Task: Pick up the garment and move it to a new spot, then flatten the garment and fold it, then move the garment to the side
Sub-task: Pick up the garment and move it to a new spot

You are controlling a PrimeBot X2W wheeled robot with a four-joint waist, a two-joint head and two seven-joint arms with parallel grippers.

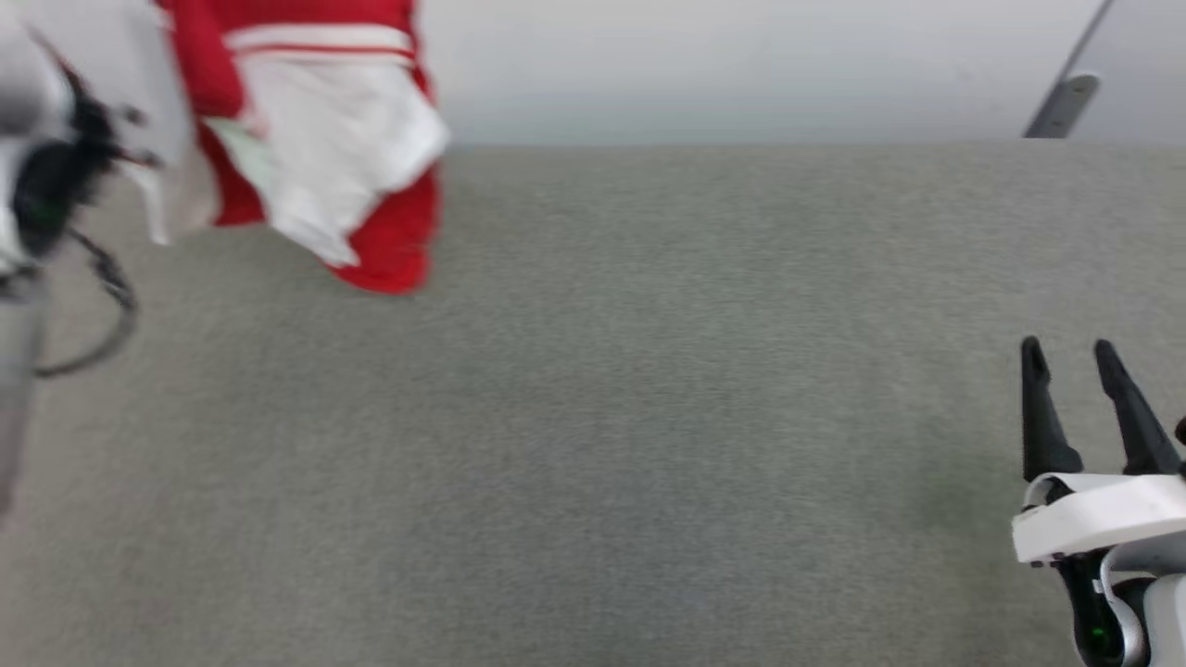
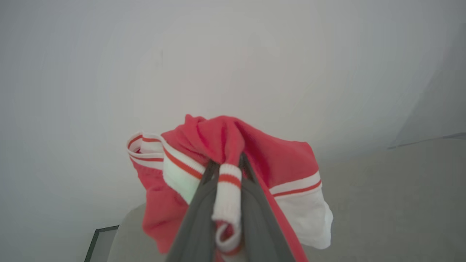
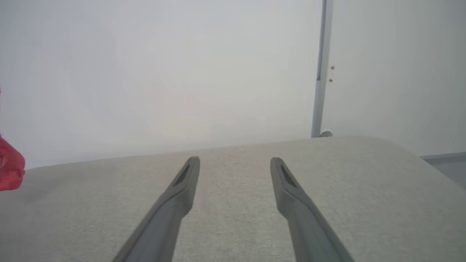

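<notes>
The garment (image 2: 276,163), a red knit T-shirt with white short sleeves and red-and-white stripe trim, hangs bunched from my left gripper (image 2: 227,165). In the left wrist view my two dark fingers (image 2: 198,218) are closed on a gathered fold of red cloth, and a white striped band lies between them and runs down toward the camera. One white sleeve (image 2: 309,222) droops to the right of the fingers. In the head view the shirt (image 1: 315,139) sits at the upper left, blurred, beside my left wrist (image 1: 46,185), with its lowest red fold over the far left part of the grey fabric-covered table (image 1: 649,417). My right gripper (image 1: 1066,357) rests at the lower right, well apart from the shirt, its fingers spread and holding nothing. The right wrist view shows the same parted fingers (image 3: 182,189) above the bare grey surface, a scrap of red (image 3: 11,171) at the left edge, and a pale wall with a grey upright post (image 3: 322,72) behind.
</notes>
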